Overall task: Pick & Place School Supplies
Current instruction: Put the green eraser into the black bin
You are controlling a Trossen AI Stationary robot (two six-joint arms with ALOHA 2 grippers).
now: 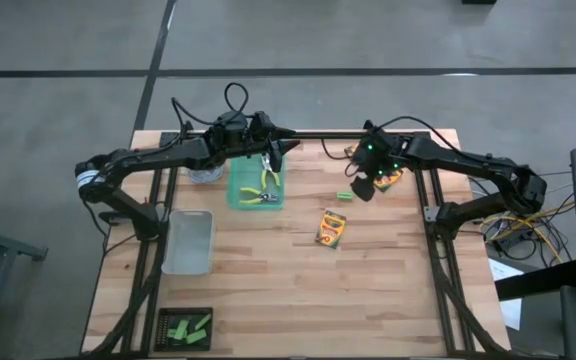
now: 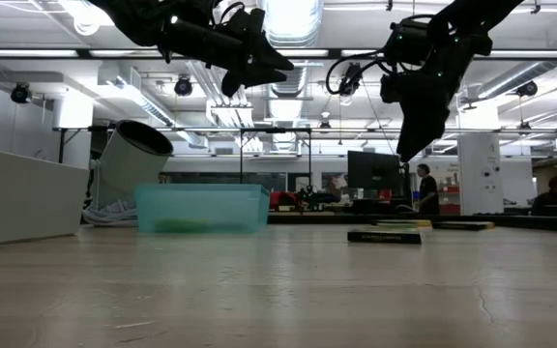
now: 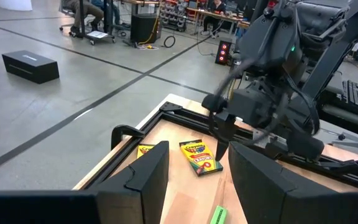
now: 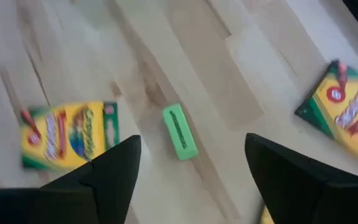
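The wooden table [image 1: 298, 290] fills the middle of the high view, with both arms reaching in from its upper corners. The clear plastic bin [image 1: 188, 241] lies at left centre, and a dark tray [image 1: 185, 327] holding bright green blocks [image 1: 189, 327] sits at lower left. The teal tray [image 1: 255, 187] is just left of upper centre, with the yellow-green pliers [image 1: 261, 189] lying inside it.

The left gripper [image 1: 273, 150] hangs above the teal tray's upper edge, its fingers [image 3: 143, 182] partly open and holding nothing. The right gripper [image 1: 364, 184] hovers right of upper centre, above a lone green block [image 4: 179, 130], its fingers [image 4: 114, 167] also partly open and empty.

One crayon box [image 1: 331, 228] lies alone near the table's centre. A second crayon box [image 1: 390, 178] lies beside the right gripper, and a third crayon box [image 3: 145, 149] sits near the table's upper edge.
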